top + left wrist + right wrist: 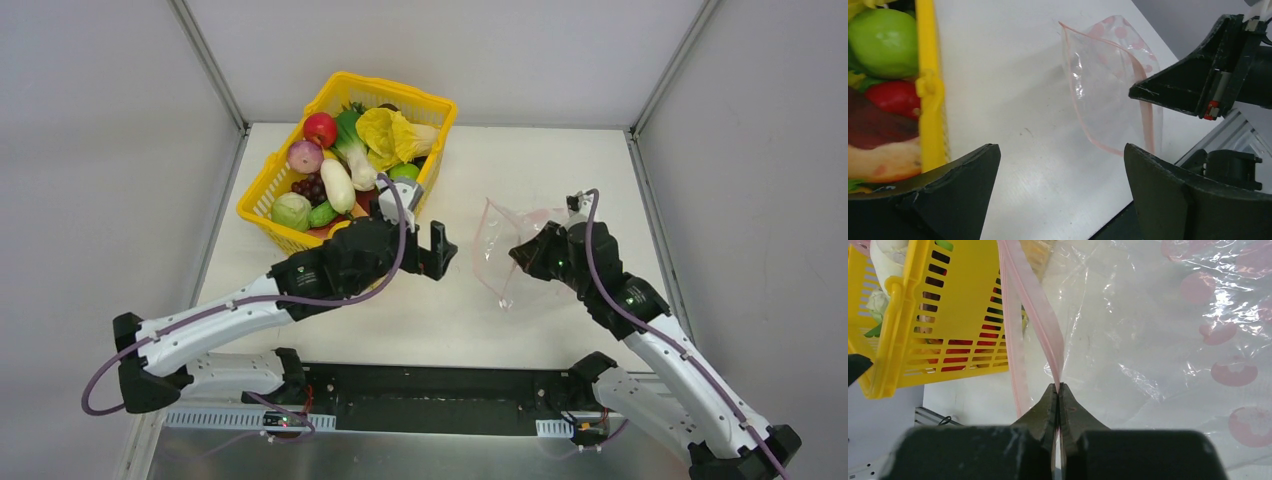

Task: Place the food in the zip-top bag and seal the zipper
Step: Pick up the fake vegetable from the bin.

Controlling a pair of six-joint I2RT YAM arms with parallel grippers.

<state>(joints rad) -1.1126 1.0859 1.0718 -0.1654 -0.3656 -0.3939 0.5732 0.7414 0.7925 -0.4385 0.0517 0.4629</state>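
The clear zip-top bag (503, 247) with pink dots stands lifted at the table's right middle. My right gripper (522, 254) is shut on its pinkish zipper strip (1034, 315), holding the mouth up; the bag (1158, 325) fills the right wrist view. The bag also shows in the left wrist view (1108, 80), empty. My left gripper (440, 247) is open and empty, just left of the bag and right of the basket. The food lies in the yellow basket (262, 186): yellow cabbage (388, 133), red apple (320, 129), white radish (337, 184), green lime (884, 42).
The yellow mesh basket stands at the back left of the white table; its wall (963, 305) shows in the right wrist view. Grey walls enclose the table on three sides. A black rail (430, 395) runs along the near edge.
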